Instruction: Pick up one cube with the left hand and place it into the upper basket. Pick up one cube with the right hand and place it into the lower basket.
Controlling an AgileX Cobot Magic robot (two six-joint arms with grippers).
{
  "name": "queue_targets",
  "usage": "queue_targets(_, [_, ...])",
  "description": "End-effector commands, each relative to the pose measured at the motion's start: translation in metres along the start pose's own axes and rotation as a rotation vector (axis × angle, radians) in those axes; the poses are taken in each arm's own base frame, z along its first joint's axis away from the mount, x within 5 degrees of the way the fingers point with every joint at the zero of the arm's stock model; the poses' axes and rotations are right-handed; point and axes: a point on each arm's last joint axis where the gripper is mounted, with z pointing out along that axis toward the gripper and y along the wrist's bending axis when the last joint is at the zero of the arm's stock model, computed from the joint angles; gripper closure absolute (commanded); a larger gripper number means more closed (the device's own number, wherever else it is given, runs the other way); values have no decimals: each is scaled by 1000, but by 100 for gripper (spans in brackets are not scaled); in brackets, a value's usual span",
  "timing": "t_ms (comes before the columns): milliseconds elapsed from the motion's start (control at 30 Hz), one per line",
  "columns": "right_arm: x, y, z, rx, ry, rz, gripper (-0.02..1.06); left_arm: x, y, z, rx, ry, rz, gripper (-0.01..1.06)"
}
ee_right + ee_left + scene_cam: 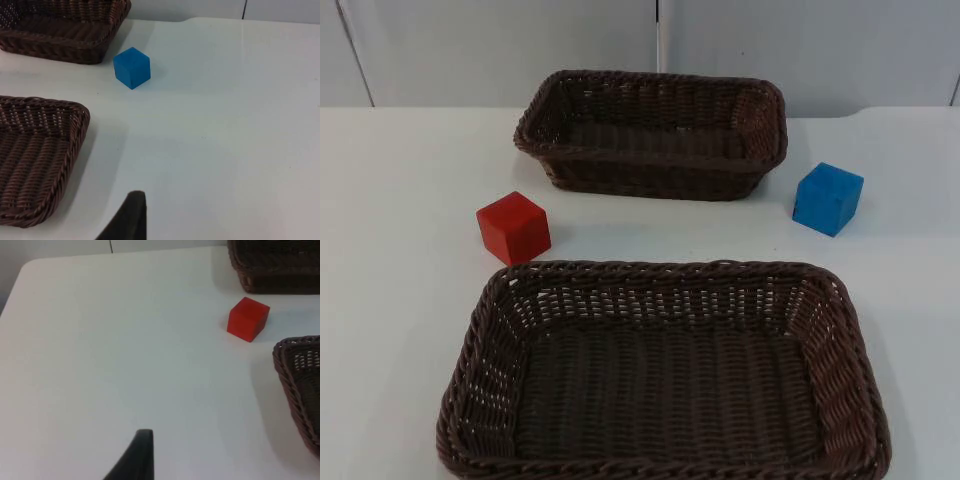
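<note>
I judge nothing done yet: both cubes sit on the table, both baskets hold nothing. The red cube (248, 319) lies well ahead of my left gripper (136, 457), between upper basket (650, 135) and lower basket (665, 375). The blue cube (132, 67) lies well ahead of my right gripper (131, 217). I cannot tell whether either pincer is apart. The top view shows both baskets whole; the wrist views show corners.

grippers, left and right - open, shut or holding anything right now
Left gripper: cannot tell whether open or shut, holding nothing; waits apart from the red cube.
Right gripper: cannot tell whether open or shut, holding nothing; apart from the blue cube.
</note>
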Motion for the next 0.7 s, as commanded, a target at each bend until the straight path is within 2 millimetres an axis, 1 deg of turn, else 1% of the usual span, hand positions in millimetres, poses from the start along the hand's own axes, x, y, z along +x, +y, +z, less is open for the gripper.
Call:
queue_targets(0, [2,0,2,4,6,4,-1,0,-2,0,17,-6,-17,0])
queue_targets(167, [2,0,2,4,6,4,-1,-1,-5,0,56,-13,-39,0])
queue_targets(267, [2,0,2,4,6,4,-1,-6,-5,-1,59,-11,-41,0])
queue_targets(400, [2,0,2,4,6,4,-1,-19,-5,-3,59,-5,-42,0])
queue_targets(433, [2,0,2,4,6,4,-1,-19,-5,-3,59,-5,-42,0])
queue_targets(500, [2,0,2,4,6,4,-1,-26,-5,-2,59,7,-43,0])
queue_targets(667, [2,0,2,4,6,4,-1,-28,-5,2,59,28,-45,0])
